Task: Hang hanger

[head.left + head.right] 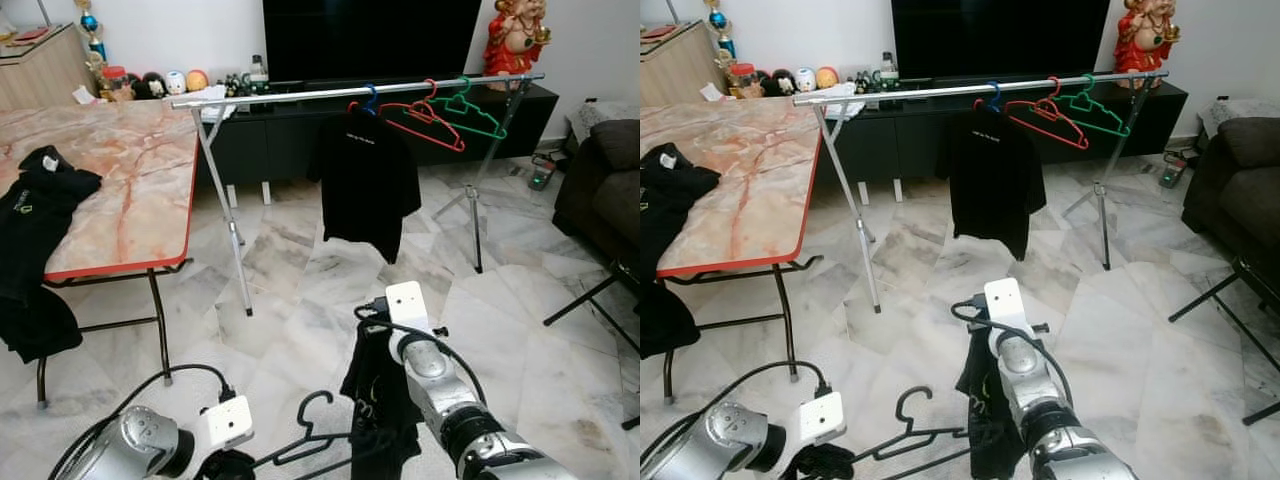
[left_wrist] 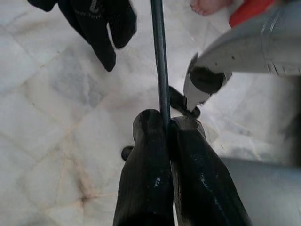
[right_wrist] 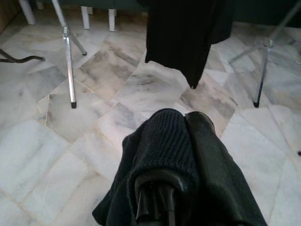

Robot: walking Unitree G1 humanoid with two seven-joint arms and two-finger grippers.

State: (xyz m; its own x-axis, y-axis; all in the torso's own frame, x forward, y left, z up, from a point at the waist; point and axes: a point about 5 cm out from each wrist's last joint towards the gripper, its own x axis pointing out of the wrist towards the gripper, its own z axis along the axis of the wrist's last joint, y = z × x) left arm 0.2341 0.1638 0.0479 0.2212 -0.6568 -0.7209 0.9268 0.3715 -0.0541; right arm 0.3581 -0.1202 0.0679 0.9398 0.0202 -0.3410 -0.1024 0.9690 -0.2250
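A black hanger [image 1: 312,440] hangs low in front of me, its hook up, and a black garment [image 1: 378,400] hangs from my right gripper. My left gripper [image 2: 165,123] is shut on the hanger's thin bar [image 2: 159,56]. My right gripper [image 3: 186,123] is shut on the black garment's ribbed collar [image 3: 164,141]. Ahead stands a silver clothes rail [image 1: 350,92] that carries a black shirt on a blue hanger [image 1: 366,175], a red hanger [image 1: 425,120] and a green hanger [image 1: 468,112].
A marble-topped table [image 1: 130,190] with black clothes [image 1: 35,215] stands at my left. A dark TV cabinet [image 1: 400,125] is behind the rail, a dark sofa [image 1: 605,175] at the right. A person's bare foot [image 2: 207,5] is on the marble floor.
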